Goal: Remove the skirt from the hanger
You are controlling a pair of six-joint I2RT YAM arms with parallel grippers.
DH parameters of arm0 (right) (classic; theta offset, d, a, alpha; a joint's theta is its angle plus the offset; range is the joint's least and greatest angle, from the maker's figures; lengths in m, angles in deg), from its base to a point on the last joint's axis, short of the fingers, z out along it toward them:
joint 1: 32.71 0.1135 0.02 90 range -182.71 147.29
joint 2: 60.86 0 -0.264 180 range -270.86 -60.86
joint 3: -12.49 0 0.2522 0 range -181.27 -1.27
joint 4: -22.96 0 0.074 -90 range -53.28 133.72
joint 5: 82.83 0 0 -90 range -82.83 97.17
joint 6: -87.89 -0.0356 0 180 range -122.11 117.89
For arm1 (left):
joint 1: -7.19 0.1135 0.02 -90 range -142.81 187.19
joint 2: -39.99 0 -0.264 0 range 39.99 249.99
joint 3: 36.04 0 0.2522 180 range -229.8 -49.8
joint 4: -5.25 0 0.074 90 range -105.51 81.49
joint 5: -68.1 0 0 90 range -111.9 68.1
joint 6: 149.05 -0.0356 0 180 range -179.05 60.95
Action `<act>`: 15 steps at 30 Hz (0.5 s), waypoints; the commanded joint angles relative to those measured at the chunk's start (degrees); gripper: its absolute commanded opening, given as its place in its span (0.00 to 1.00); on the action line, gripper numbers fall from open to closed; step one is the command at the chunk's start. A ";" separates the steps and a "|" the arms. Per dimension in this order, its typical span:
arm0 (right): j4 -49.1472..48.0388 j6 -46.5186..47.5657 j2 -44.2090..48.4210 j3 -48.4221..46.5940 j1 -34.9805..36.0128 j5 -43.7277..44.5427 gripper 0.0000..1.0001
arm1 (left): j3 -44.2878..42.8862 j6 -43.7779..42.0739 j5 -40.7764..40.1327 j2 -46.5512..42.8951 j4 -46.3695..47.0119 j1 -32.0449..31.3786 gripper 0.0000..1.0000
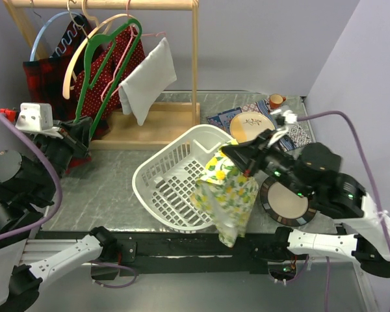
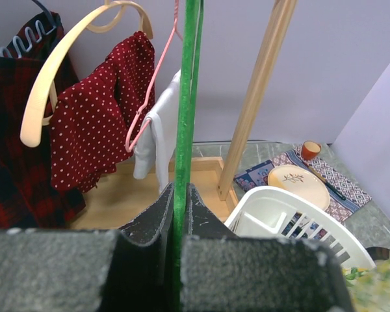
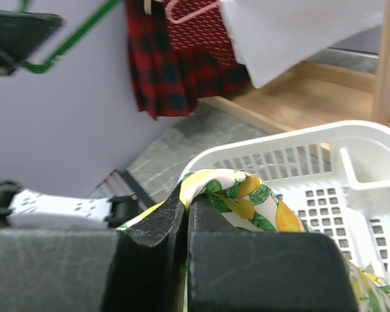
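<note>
The skirt [image 1: 227,192], white with a yellow lemon and green leaf print, hangs from my right gripper [image 1: 231,151] over the right rim of the white basket [image 1: 162,175]. It is off the hanger. In the right wrist view the right gripper [image 3: 186,201] is shut on a fold of the skirt [image 3: 247,192]. The bare green hanger [image 1: 107,65] hangs on the rack rail. My left gripper [image 1: 84,127] is shut on its lower end. In the left wrist view the green hanger bar [image 2: 187,97] runs up from the shut left gripper [image 2: 179,195].
The wooden rack [image 1: 195,65] holds a cream hanger [image 1: 75,62], a red dotted garment [image 1: 110,71], a white cloth [image 1: 148,78] and a plaid garment [image 1: 49,75]. A plate [image 1: 252,125], a cup [image 1: 276,101] and a placemat [image 1: 299,133] lie at the right. Another plate [image 1: 286,200] lies under the right arm.
</note>
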 commanded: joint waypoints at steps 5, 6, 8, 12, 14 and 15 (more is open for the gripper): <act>-10.69 3.16 -10.26 -8.69 0.04 7.71 0.00 | -0.20 -0.01 1.80 4.49 6.97 0.22 0.01; -11.22 3.60 -11.31 -9.66 0.13 7.89 0.00 | -0.11 0.07 1.54 4.76 7.58 0.22 0.01; -13.15 4.57 -13.95 -12.12 -0.31 9.12 0.00 | -0.02 -0.10 1.54 5.46 8.11 0.22 0.01; -14.48 5.53 -20.36 -19.13 -2.68 9.91 0.00 | 0.51 -0.54 0.49 6.52 8.73 0.22 0.01; -14.48 6.15 -22.48 -21.52 -3.82 9.91 0.00 | 1.03 -0.72 0.31 6.61 9.16 0.22 0.01; -14.39 6.24 -24.40 -23.45 -4.96 9.74 0.00 | 1.56 -0.72 0.31 6.61 9.34 0.22 0.01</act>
